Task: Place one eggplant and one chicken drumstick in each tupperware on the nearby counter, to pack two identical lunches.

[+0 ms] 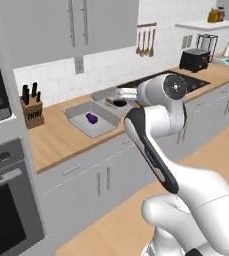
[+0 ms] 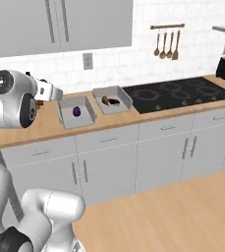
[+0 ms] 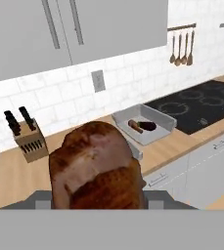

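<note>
Tupperware (image 2: 76,119) (image 2: 125,101): two; eggplants (image 2: 76,111) (image 2: 113,101): two.

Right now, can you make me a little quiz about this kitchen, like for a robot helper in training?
1. True or false: the left tupperware holds an eggplant alone.
2. What is the gripper carrying? A) spoon B) chicken drumstick C) knife
3. What stands on the counter left of the tupperwares?

Key: 1 true. 2 B. 3 the knife block.
</note>
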